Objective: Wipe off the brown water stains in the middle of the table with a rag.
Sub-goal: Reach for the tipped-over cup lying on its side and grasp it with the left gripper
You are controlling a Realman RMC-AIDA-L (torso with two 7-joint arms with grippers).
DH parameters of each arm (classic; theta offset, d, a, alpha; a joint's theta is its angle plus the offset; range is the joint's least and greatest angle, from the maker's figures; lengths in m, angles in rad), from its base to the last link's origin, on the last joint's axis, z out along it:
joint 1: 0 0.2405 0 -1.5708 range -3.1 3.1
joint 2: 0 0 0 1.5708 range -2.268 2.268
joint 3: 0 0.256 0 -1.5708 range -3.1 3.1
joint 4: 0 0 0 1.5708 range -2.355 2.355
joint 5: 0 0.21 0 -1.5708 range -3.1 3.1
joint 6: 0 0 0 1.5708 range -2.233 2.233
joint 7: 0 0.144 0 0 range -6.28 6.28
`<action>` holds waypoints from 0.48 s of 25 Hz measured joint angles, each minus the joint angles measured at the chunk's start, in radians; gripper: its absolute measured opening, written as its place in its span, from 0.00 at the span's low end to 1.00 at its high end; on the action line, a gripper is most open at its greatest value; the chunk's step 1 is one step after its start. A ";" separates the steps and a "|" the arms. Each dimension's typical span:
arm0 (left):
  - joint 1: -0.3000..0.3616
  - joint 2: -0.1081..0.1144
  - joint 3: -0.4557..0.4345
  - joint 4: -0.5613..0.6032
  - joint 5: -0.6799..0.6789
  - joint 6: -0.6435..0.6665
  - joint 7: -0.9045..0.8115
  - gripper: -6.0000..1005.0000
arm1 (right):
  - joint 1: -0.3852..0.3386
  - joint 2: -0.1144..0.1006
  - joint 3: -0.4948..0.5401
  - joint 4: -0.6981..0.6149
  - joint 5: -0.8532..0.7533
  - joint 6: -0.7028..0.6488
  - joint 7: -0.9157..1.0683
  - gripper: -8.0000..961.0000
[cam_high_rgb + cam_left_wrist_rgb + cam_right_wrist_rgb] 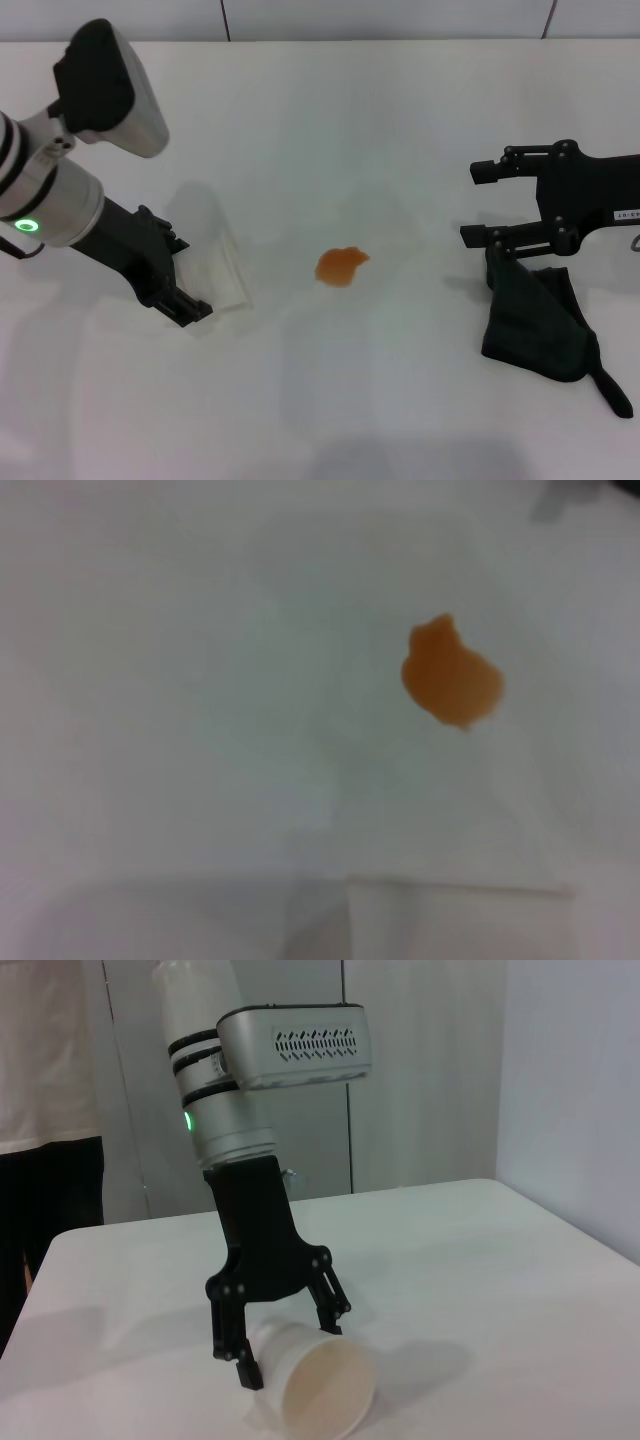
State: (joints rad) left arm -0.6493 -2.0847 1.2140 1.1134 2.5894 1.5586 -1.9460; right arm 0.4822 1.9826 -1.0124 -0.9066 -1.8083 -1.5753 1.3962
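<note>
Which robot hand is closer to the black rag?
The right one. The right tool is right at the rag, its lower finger above the cloth's top edge. The left tool is far across the table, at the cup.

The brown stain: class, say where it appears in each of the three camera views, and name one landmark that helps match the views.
Head view: the brown stain sits mid-table, between the left gripper at the cup and the right gripper by the rag.
Left wrist view: the blot is right of centre, in the upper half.
Right wrist view: not in it.
Shared landmark: the cup, seen in the head and right wrist views.
</note>
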 joint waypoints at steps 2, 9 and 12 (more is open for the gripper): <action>0.003 0.000 0.026 0.000 -0.001 -0.022 0.000 0.79 | 0.001 0.001 0.000 0.000 0.000 0.001 0.000 0.81; 0.007 -0.003 0.068 -0.006 -0.020 -0.069 0.001 0.79 | 0.001 0.003 -0.003 0.000 0.000 0.008 0.000 0.81; 0.010 -0.003 0.071 -0.006 -0.028 -0.080 0.002 0.78 | 0.000 0.003 -0.003 0.000 -0.001 0.008 0.000 0.81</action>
State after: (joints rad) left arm -0.6397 -2.0878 1.2848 1.1074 2.5610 1.4788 -1.9442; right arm 0.4820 1.9852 -1.0158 -0.9066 -1.8093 -1.5670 1.3959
